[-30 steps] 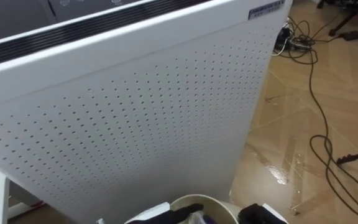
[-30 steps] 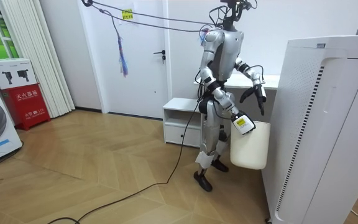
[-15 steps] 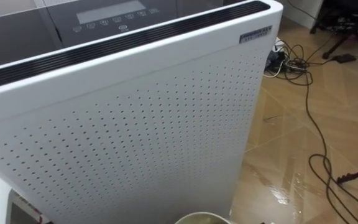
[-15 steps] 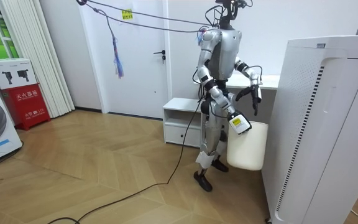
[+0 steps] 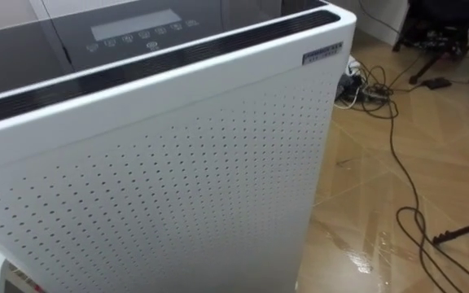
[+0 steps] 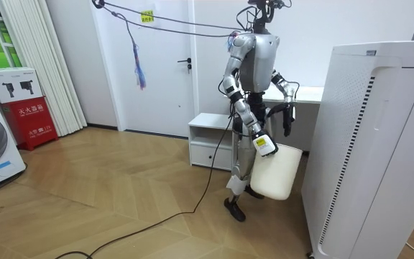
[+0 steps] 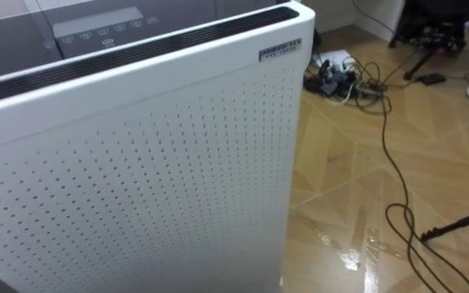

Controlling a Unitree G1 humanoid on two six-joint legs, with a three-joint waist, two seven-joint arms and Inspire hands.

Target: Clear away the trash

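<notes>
While your right robot hand (image 6: 264, 144) grips the waste bin (image 6: 273, 176) beside the air purifier (image 5: 161, 187), you need to spot garbage next.

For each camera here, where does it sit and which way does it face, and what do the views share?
Left eye view: on the robot's head, facing down at a tall white perforated appliance and the wood floor with cables to the right.
Right eye view: just beside it, same aim, same appliance and cables.
Room view: standing off in the room, facing the whole robot, right hand at a cream bin, left hand hanging.
Shared: the appliance appears in all three.
</notes>
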